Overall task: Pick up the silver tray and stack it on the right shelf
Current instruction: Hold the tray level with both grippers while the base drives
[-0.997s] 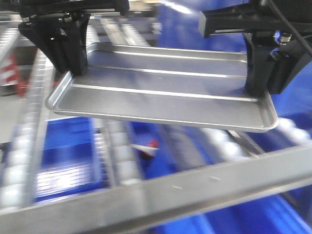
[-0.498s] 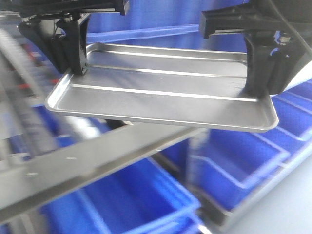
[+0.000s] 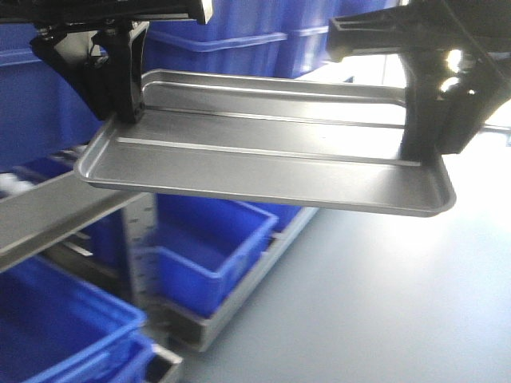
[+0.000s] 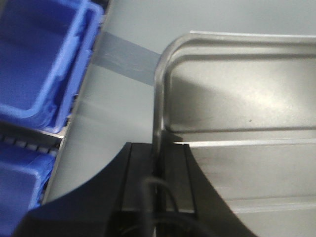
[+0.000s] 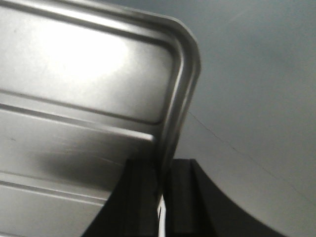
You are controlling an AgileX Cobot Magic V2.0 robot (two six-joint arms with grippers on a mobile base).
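Observation:
The silver tray (image 3: pixel 263 159), shiny with two raised ribs, hangs level in the air between my two grippers. My left gripper (image 3: pixel 126 118) is shut on its left rim. My right gripper (image 3: pixel 419 150) is shut on its right rim. The left wrist view shows the tray (image 4: pixel 237 98) with its rim pinched between the left gripper (image 4: pixel 158 163) jaws. The right wrist view shows the tray (image 5: pixel 74 74) with its rounded edge clamped in the right gripper (image 5: pixel 162 173). A steel rack crossbar (image 3: pixel 48 215) slants below the tray's left end; I cannot tell whether it belongs to the right shelf.
Blue bins (image 3: pixel 207 239) sit on low rack levels under and left of the tray, with more (image 3: pixel 223 40) behind it. A perforated steel upright (image 3: pixel 140 247) stands below the tray. Grey floor (image 3: pixel 383 303) lies under the tray's right half. Blue bins (image 4: pixel 39 64) also border the floor.
The scene has swept leftward behind the tray: the roller rack and its crossbar slid out to the left edge, and blue bins and grey floor now lie below. Both grips are unchanged.

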